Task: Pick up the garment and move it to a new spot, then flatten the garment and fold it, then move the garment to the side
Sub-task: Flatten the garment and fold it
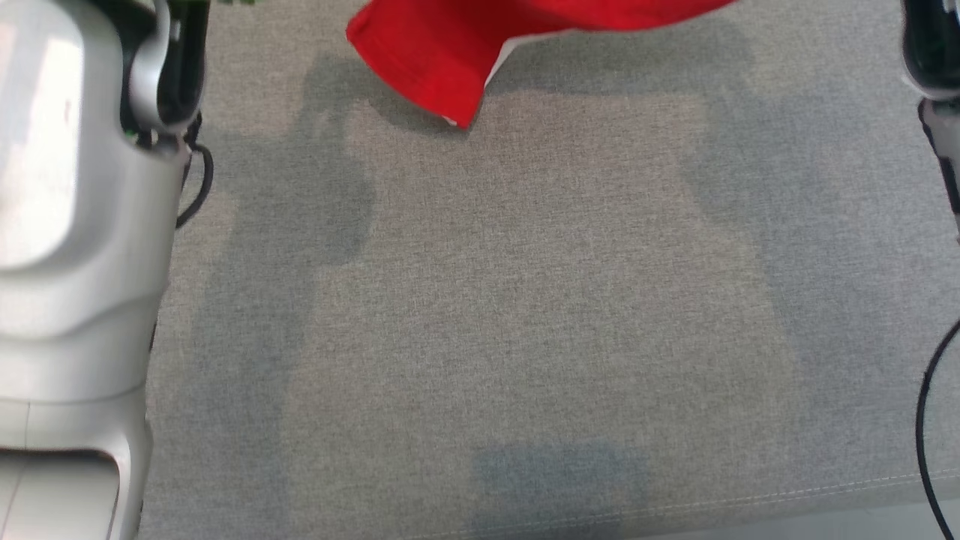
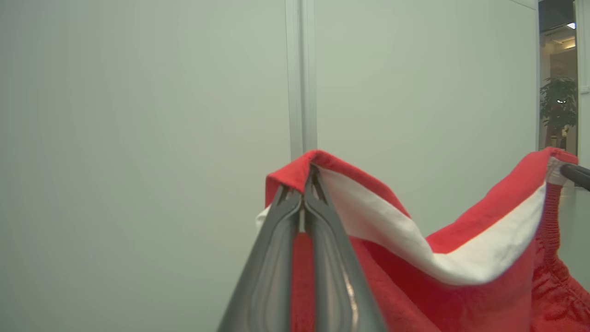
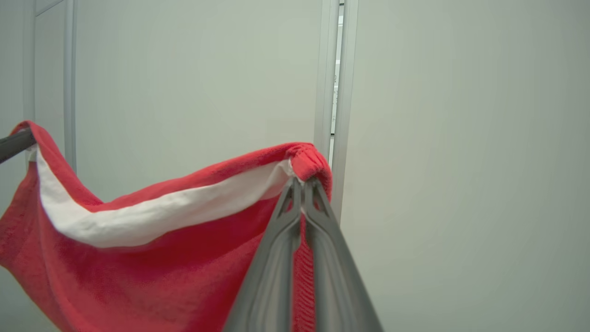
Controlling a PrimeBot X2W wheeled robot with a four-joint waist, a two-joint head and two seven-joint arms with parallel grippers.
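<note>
You've got the red garment (image 1: 442, 52) up in the air, held at 2 spots. Your left gripper (image 2: 299, 182) has its fingers squeezed tight on one top corner of the garment, w/ the red edge folded over the tips. Your right gripper (image 3: 303, 182) does the same on the other top corner, fingers pinched on the red hem. Between the 2 grips the top edge sags in a curve, and you can see a white band (image 2: 392, 221) along the inside. In the head view the garment hangs at the top, over the far part of the grey desk (image 1: 525, 300). One red corner points down, and I can't tell if it touches the desk. A dark shadow lies under it. Your pale left forearm (image 1: 67, 225) is at the left side, and a bit of the right arm (image 1: 934, 52) is at the right edge. Behind the garment is a plain pale wall (image 2: 138, 138), w/ a green plant (image 2: 558, 101) far off.
</note>
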